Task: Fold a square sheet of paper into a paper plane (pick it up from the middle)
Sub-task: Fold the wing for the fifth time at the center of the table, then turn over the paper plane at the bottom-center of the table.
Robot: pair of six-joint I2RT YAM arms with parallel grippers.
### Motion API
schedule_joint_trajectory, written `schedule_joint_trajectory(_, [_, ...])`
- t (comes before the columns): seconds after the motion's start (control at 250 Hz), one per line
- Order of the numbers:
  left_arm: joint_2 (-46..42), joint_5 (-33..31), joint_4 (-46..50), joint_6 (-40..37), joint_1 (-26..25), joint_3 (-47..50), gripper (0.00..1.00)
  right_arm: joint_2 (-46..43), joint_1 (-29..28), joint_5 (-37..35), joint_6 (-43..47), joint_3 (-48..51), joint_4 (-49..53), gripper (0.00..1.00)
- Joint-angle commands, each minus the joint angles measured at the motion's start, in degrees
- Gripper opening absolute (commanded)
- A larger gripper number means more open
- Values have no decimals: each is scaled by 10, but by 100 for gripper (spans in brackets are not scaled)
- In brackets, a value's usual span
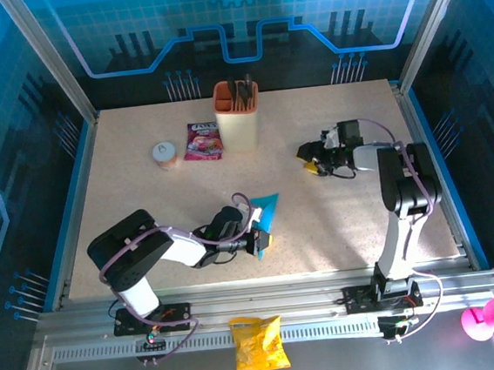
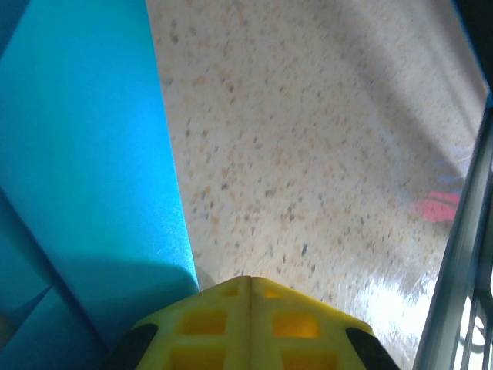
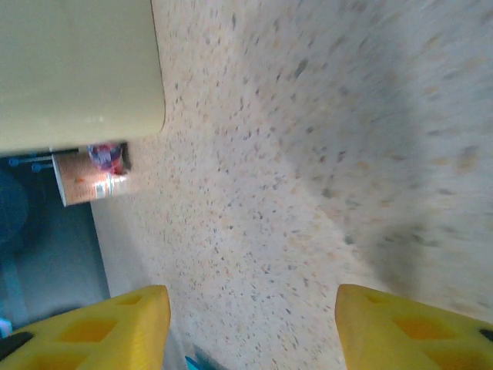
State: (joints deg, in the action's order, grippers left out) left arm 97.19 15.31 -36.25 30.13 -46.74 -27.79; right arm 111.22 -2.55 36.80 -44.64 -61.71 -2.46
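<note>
The left arm [image 1: 139,248] lies low over the table [image 1: 143,195], bent at the elbow and reaching toward the middle, with the left gripper [image 1: 259,234] at the near centre. Its yellow fingers [image 2: 208,327] are pressed tight together. The blue paper [image 1: 267,207] meets them at the tip, but whether it is actually pinched between them I cannot tell. The right arm [image 1: 401,196] stands upright at its side and bends over toward the middle; the right gripper [image 1: 308,157] is partly open with nothing between its fingers and is well apart from the paper.

From above, the paper is a folded, pointed wedge just beyond the left gripper, with a smaller bit showing on the gripper's near side. The left wrist camera adds what that view cannot: a smooth, glossy blue face with one long straight edge running down to the closed fingers, and a fold line low on the left. The right wrist camera shows bare speckled table between its two spread fingers [image 3: 100,327], the beige cup [image 3: 77,69] close by and a small tub [image 3: 88,176] beyond it. The top camera alone takes in the whole pink packet [image 1: 202,141] beside the cup and the yellow snack bag [image 1: 258,346] on the front rail.
</note>
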Motion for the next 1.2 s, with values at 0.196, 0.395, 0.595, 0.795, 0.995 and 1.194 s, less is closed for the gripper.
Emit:
schedule_joint_trajectory(0.196, [-160,-70,321,30,5,-168,55,-232,-52,-23,16,160,59,56])
schedule_joint_trajectory(0.395, [-192,-109,432,55,58,-224,66,-378,-111,-102,-5,277,89,55])
schedule_joint_trajectory(0.595, [-146,-103,484,46,107,-238,70,-500,-189,-196,-23,335,136,55])
schedule_joint_trajectory(0.795, [-63,-86,472,30,125,-254,71,-524,-215,-174,-14,356,145,52])
schedule_joint_trajectory(0.995, [3,-66,453,25,127,-276,70,-511,-232,-175,-19,384,113,49])
schedule_joint_trajectory(1.194, [42,-26,417,43,126,-283,60,-478,-237,-170,-22,400,72,45])
